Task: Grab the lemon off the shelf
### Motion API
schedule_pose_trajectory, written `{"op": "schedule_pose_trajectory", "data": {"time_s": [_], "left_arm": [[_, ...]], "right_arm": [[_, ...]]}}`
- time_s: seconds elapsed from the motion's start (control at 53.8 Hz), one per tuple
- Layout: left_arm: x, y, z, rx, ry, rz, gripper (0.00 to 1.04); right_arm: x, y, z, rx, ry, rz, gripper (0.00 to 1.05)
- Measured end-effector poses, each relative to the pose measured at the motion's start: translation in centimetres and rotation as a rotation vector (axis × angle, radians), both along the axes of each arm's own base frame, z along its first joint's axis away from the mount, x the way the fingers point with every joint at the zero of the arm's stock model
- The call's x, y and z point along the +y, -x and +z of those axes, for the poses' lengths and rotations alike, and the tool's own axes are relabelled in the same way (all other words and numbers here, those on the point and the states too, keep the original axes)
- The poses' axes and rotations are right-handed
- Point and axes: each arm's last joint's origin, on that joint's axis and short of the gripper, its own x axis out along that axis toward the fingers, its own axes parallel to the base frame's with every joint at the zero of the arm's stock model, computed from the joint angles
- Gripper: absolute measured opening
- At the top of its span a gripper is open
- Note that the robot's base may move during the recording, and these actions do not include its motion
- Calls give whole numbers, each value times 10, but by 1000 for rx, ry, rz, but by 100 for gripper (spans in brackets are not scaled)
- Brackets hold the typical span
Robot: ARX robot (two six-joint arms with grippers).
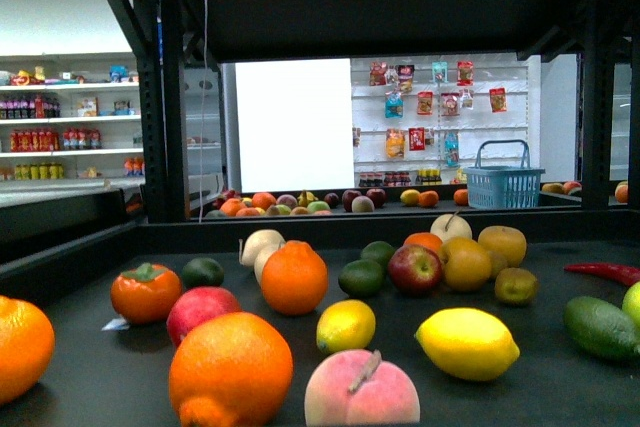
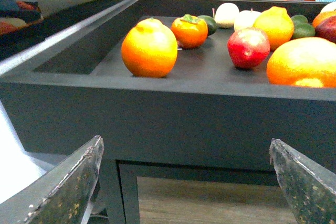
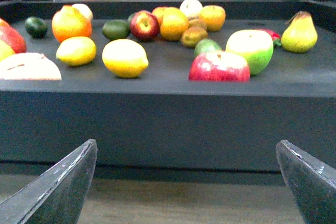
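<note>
The lemon (image 1: 467, 343), bright yellow and oval, lies on the dark tray of the shelf (image 1: 120, 367), near its front and right of the middle. It also shows in the right wrist view (image 3: 125, 57). A smaller, rounder yellow fruit (image 1: 346, 325) lies to its left and shows in the right wrist view (image 3: 76, 50) too. My right gripper (image 3: 187, 143) is open and empty, below and in front of the tray's front wall (image 3: 184, 119). My left gripper (image 2: 185, 141) is open and empty, below the tray's front left part (image 2: 184, 108). Neither gripper shows in the front view.
Oranges (image 1: 230, 370) (image 1: 293, 278), a peach (image 1: 361, 389), a red apple (image 1: 201, 311), a persimmon (image 1: 145, 292), limes and an avocado (image 1: 600, 328) crowd the tray. In the right wrist view a red apple (image 3: 219, 67) and a green apple (image 3: 251, 50) lie right of the lemon. A blue basket (image 1: 503, 183) stands behind.
</note>
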Motion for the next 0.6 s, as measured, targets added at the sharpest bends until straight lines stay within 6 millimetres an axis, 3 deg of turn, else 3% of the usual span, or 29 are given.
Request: {"op": "schedule_pose_trajectory", "data": {"time_s": [0.595], "left_arm": [[0, 0, 0, 0, 0, 0, 97]], "right_arm": [[0, 0, 0, 0, 0, 1, 102]]}}
